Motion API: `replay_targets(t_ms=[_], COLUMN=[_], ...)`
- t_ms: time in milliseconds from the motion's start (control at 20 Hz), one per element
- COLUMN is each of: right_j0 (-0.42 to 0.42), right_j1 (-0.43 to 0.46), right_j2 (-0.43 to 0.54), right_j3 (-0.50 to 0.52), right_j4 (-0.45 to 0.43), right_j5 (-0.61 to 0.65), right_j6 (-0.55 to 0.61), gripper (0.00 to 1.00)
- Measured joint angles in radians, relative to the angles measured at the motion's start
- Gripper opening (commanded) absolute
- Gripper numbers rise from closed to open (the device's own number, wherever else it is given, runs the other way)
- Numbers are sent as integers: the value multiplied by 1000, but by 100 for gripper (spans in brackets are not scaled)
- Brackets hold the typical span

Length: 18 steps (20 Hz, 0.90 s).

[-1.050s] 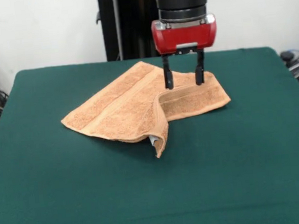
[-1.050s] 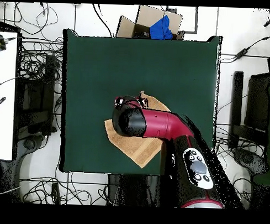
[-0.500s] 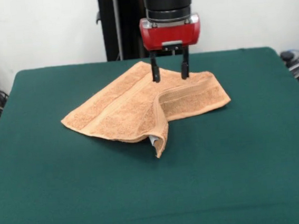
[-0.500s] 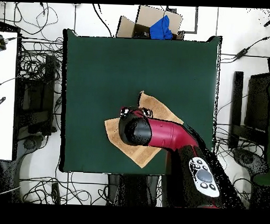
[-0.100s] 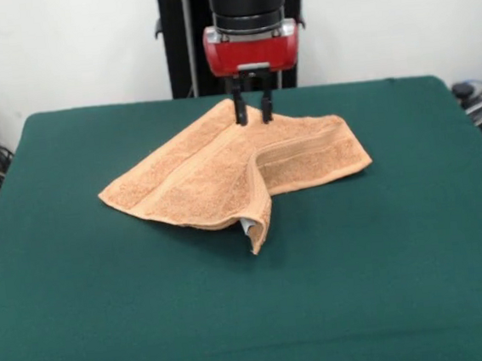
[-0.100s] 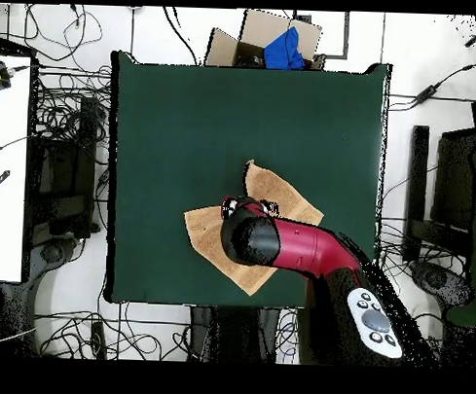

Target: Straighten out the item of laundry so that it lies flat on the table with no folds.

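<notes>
The towel (image 5: pixel 231 169) lies near the middle of the green worktop (image 5: pixel 405 284), one side folded over so it bumps up. The hand (image 5: pixel 252 115) hangs over its far corner, fingers a little apart, likely to pinch there.

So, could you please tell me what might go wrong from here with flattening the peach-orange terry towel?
The gripper hangs open above the far corner of the peach-orange terry towel; a pinch there may drag the whole cloth across the dark green felt table instead of unfolding it. The flap doubled over at the near side could stay tucked or fold further.
</notes>
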Motion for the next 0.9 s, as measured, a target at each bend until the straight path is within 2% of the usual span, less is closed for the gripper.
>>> replay_targets(t_ms=[900], right_j0=[-13], right_j1=[5], right_j2=[-17], right_j3=[11], right_j4=[-35], right_j5=[-31], right_j6=[0], gripper=[0])
